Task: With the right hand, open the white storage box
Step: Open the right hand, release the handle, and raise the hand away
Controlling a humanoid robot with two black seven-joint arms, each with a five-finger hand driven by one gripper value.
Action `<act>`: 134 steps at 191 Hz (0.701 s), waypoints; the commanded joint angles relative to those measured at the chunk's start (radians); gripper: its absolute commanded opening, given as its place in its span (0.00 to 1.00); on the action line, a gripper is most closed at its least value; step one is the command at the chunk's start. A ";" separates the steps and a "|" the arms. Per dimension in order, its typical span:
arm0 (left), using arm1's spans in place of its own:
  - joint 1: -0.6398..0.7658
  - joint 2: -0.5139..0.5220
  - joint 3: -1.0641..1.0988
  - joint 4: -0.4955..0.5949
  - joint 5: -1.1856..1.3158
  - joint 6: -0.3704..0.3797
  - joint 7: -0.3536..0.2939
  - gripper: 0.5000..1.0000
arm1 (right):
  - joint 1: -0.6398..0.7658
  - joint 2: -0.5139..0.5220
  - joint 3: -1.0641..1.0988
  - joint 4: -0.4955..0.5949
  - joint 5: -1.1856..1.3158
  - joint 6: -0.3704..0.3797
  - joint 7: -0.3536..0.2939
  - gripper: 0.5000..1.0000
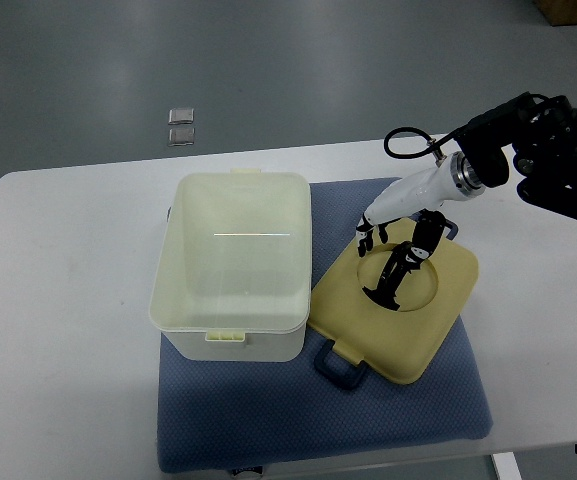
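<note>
White storage box (pixel 233 265) stands open, its lid (pixel 398 310) lying flat beside it.

I can read no text, label, brand, number or sign anywhere around my fingers. The lid (pixel 398 315) under my right hand (pixel 398 250) is plain, with no print that I can make out, and the white storage box (pixel 233 265) off to the side of my fingers shows bare walls. The two small grey squares (pixel 181 127) far beyond the box are too small to tell whether anything is written on them.
</note>
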 commanded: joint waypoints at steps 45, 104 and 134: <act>0.000 0.000 0.002 -0.006 0.000 0.000 0.000 1.00 | -0.008 -0.067 0.182 -0.113 0.051 -0.006 0.000 0.85; 0.000 0.000 0.000 -0.009 0.000 0.000 0.000 1.00 | -0.230 0.037 0.606 -0.397 1.101 -0.141 -0.063 0.85; 0.000 0.000 0.000 -0.009 0.000 0.002 0.000 1.00 | -0.307 0.106 0.626 -0.403 1.780 -0.252 -0.107 0.85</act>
